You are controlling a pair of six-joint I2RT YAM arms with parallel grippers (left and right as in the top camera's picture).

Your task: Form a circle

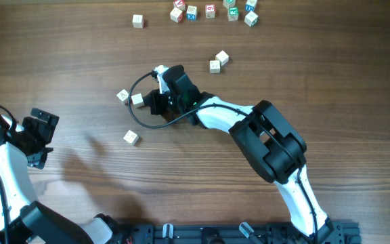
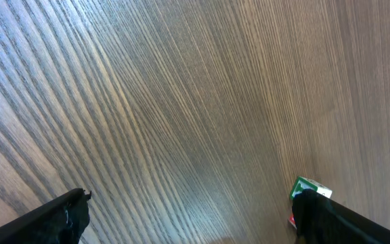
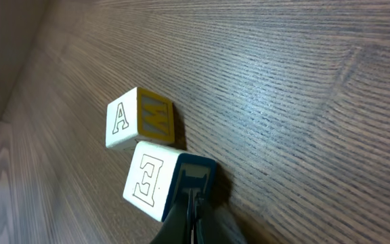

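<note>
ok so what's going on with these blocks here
The right gripper, shut, has its tip against the E block, which sits beside the A block mid-table. The left gripper hangs open off to the left, holding nothing. More blocks lie scattered; no circle yet.

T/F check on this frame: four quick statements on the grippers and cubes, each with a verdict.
1. The right gripper is shut, its tip against the E cube. True.
2. The left gripper holds a cube. False: it is open, with only bare table between its fingers.
3. The A cube sits close beside the E cube. True.
4. A finished ring of cubes lies on the table. False: the cubes are scattered, with a far-edge group and a loose pair apart from the rest.
</note>
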